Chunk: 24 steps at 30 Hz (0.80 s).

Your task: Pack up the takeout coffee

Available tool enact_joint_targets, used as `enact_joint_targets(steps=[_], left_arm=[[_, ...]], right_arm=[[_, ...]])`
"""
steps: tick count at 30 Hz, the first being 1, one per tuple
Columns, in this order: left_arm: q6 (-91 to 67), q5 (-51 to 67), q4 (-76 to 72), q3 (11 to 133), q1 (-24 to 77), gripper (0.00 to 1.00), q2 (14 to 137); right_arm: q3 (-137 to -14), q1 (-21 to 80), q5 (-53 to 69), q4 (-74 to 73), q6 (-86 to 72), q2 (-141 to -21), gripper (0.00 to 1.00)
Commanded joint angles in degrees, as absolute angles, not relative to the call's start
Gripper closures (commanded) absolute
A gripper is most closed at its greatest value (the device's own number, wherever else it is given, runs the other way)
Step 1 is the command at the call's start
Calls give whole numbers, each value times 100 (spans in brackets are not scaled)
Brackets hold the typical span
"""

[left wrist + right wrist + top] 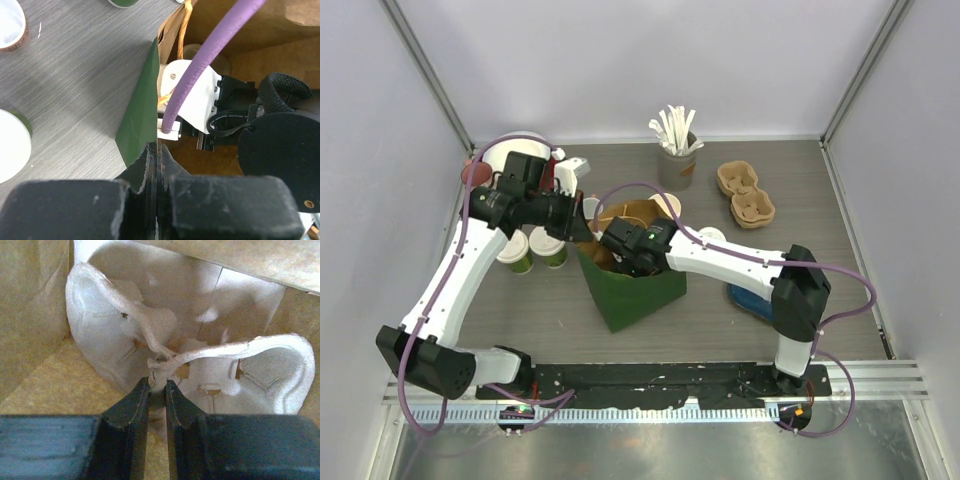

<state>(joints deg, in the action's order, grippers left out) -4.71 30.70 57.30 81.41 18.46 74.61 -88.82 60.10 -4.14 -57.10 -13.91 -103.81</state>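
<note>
So the left pincer [157, 151] is clenched on the green bag [635, 295] at its rim, right pincer [157, 386] down inside gripping a white pulp tray [112, 332].

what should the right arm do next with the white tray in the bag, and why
Probably ease the white cup carrier down to the bag's floor, then open the right end effector. It grips the carrier's centre rib inside the green bag, the left end effector pinches the bag's rim, and the lidded green cups stand outside.
</note>
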Motion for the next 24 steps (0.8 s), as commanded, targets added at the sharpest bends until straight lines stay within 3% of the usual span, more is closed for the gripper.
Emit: enact_joint_targets(steps=[1,9,24], left_arm=[[-150,3287,5765,8613,2065,100,7163],[448,2716,5775,8639,2285,100,7181],[343,2716,5739,8631,2417,100,7374]], right_arm=[[-8789,5994,-334,-5933,-1916,-10450,99],[-8622,5994,-220,-5827,-2144,-10731,99],[-8517,5897,-316,-5581,-2329,-11039,99]])
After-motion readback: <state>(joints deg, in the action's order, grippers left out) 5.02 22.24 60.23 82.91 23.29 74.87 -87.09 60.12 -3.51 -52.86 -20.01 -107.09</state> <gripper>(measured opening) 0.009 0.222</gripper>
